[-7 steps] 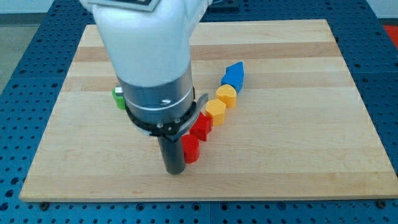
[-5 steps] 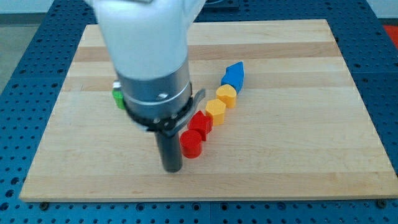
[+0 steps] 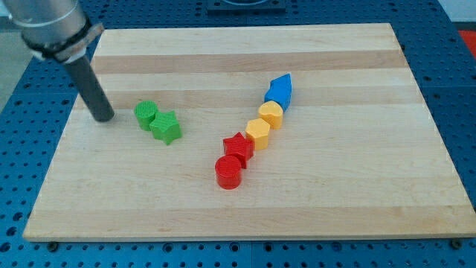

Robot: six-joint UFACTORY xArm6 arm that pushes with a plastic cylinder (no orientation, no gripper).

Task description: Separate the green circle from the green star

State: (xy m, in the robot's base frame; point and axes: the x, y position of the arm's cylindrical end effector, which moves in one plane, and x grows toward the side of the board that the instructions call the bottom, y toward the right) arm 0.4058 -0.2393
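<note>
1. Nearest the view's bottom lies the red cylinder (image 3: 228, 172), at the low end of a slanted line of blocks on the wooden board (image 3: 357, 179).
2. Touching it, up and to the view's right, sits the red star (image 3: 239, 147).
3. Next along the line comes the orange hexagon (image 3: 258, 132), pressed against the red star.
4. The yellow block (image 3: 271, 114) follows, touching the orange hexagon; its shape looks rounded with a point, but that cannot be told for sure.
5. Two touching blue blocks end the line toward the view's top right, against the yellow block; they look angular, and their exact shapes are unclear.
6. To the view's left of the line, well apart from it, lies the green star (image 3: 166, 127).
7. The green circle (image 3: 146, 115) sits just up and left of the green star, touching it, so the two are not separated.
8. Farther left, the dark rod comes down from the view's top left corner; the tip (image 3: 103, 117) rests on the board near the left edge, near the green circle but apart from it, with bare wood between.
9. The arm carries no claw, only this rod, so nothing is held or pinched; the tip touches no block.
</note>
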